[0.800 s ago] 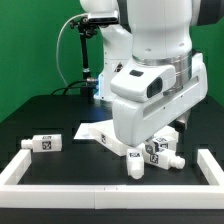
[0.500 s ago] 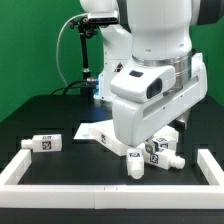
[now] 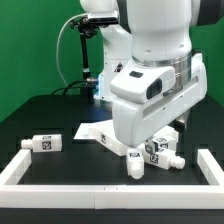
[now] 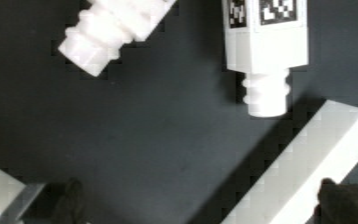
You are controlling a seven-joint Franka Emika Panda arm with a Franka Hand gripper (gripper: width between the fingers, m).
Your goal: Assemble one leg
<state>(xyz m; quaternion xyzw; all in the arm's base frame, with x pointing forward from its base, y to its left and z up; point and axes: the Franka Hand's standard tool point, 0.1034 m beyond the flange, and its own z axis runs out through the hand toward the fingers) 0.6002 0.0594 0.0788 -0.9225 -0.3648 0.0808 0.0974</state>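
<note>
In the wrist view one leg (image 4: 265,42) lies on the black table, its tag showing and its round peg end toward the white rail (image 4: 314,160). A second leg (image 4: 115,35) lies beside it, apart from it. My gripper (image 4: 202,203) is open and empty; the dark fingertips (image 4: 59,203) stand wide apart above the table, short of both legs. In the exterior view my hand (image 3: 150,105) hangs low over a cluster of legs (image 3: 155,152) at the exterior view's right. Another leg (image 3: 41,143) lies alone at the left.
A white rail (image 3: 100,186) borders the table's front and sides. The white square tray-like piece (image 3: 93,132) lies behind my hand, mostly hidden. A dark stand with a cable (image 3: 88,50) rises at the back.
</note>
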